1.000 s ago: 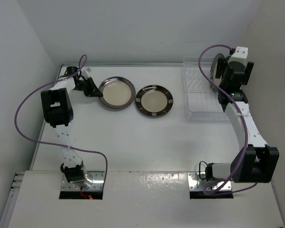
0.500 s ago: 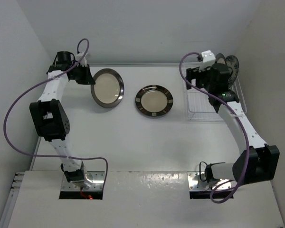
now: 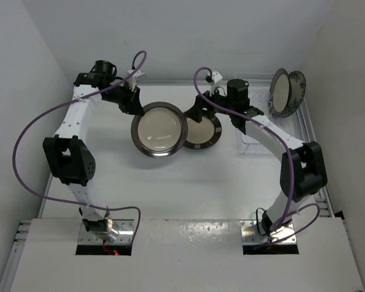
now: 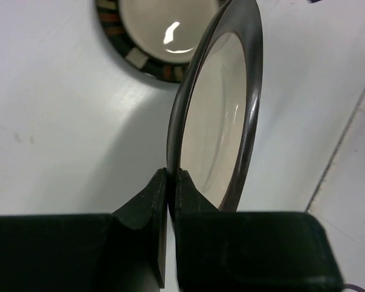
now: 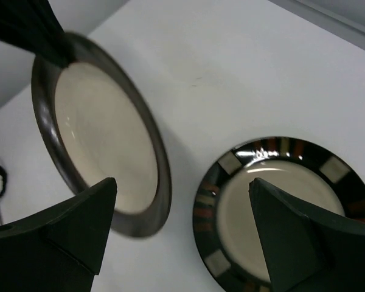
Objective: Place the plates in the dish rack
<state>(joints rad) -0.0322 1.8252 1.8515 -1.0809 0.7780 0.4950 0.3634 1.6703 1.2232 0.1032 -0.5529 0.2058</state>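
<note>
My left gripper is shut on the rim of the cream plate with the dark metallic rim and holds it tilted above the table. In the left wrist view the fingers pinch that rim. The plate with the brown patch-marked rim lies flat on the table, partly overlapped in view by the held plate. My right gripper is open and empty high above it. The blue floral plate stands on edge in the dish rack.
The right wrist view shows the patch-rimmed plate to the right and the held metallic-rimmed plate to the left. White walls close in the table at back, left and right. The right arm lies across the rack's left part.
My left gripper has lifted the metallic-rimmed plate and carried it right. My right gripper has let go of the blue floral plate in the rack and swung left over the patch-rimmed plate.
</note>
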